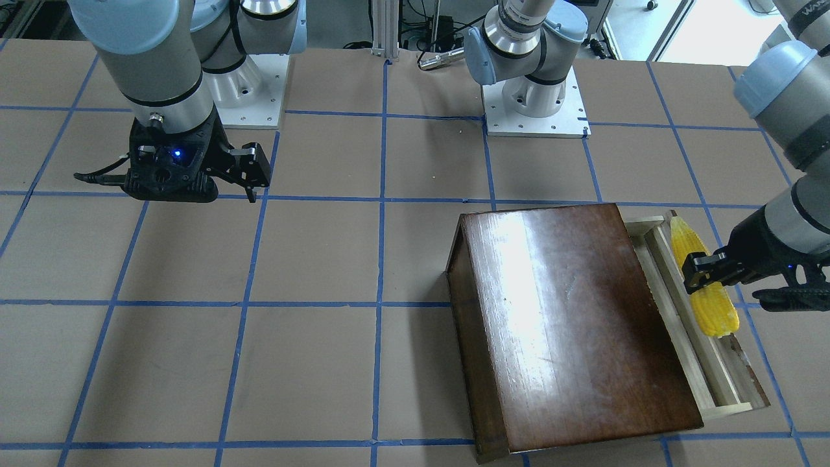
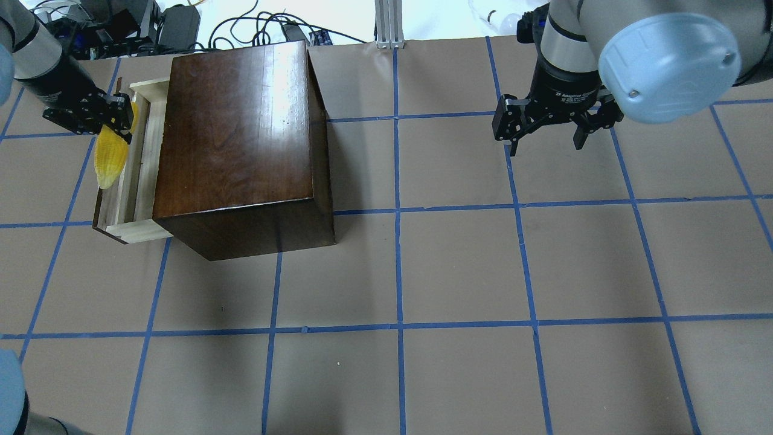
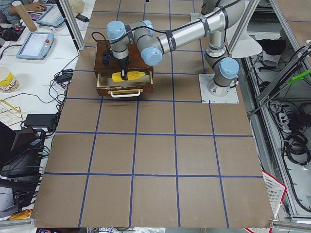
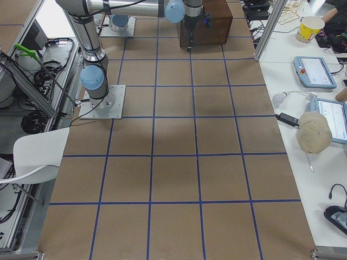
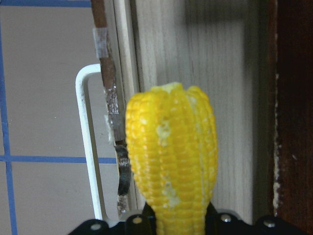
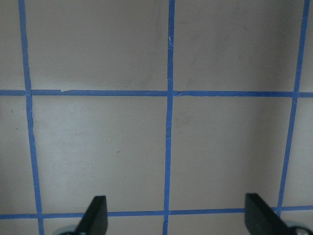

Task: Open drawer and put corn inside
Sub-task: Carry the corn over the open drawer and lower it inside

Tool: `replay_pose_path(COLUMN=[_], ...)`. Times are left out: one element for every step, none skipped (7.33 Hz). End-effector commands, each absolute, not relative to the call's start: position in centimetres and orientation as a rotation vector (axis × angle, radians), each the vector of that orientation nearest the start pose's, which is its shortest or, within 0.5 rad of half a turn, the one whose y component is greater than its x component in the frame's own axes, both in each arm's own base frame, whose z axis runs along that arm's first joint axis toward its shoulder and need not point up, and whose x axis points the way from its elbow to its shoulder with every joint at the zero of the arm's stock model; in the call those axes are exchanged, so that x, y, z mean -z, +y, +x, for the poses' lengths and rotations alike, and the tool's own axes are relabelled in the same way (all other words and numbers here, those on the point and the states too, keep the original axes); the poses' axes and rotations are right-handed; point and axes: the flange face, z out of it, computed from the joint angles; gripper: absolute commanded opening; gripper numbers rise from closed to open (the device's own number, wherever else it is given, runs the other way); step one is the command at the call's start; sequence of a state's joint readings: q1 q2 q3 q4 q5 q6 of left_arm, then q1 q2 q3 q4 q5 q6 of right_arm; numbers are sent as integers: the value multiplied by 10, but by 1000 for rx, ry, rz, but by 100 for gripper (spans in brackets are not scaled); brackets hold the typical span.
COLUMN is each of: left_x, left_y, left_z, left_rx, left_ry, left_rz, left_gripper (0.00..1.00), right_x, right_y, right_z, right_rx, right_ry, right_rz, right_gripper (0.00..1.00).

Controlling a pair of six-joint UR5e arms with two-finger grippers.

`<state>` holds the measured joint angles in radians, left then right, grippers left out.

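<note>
corn [image 1: 713, 311] | pinched mid-cob by left tool [image 1: 697, 269], above open drawer [image 1: 674, 318] | right tool [image 2: 545, 144] spread, well apart

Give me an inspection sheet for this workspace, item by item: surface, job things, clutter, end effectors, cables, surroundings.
Surface: brown table with a blue tape grid.
Job's things: drawer pulled out of the dark box; corn over the drawer's floor, contact cannot be told.
Clutter: nothing seen.
End effectors: left end effector shut on the corn; right end effector open above bare table.
Cables: black cable at the right wrist; loose cables beyond the table's far edge.
Surroundings: tablets and a paper cup on a side table; white chair.
</note>
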<state>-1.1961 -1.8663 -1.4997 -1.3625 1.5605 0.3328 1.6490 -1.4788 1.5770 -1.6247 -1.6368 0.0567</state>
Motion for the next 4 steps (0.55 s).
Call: replay_pose_path(left_x=[-379,-379,-379,-380], left_y=[-614,-614,-614,-614], left_z=[94,94,94,95], left_rx=[-12,-8,-7,-5], left_ry=[3155,3154,3156,3155], left_rz=[-51,-51,-51,-56], left_gripper=[49,85,100,100], right_x=[-444,-444,-444,-444], right_y=[-513,-513,-513,-513], right_z=[167,167,167,167], right_rx=[-64,-64,-64,-64], right_ry=[3210,3210,3210,3210], right_rz=[-37,-37,-37,-37], right_gripper=[100,100,100,100])
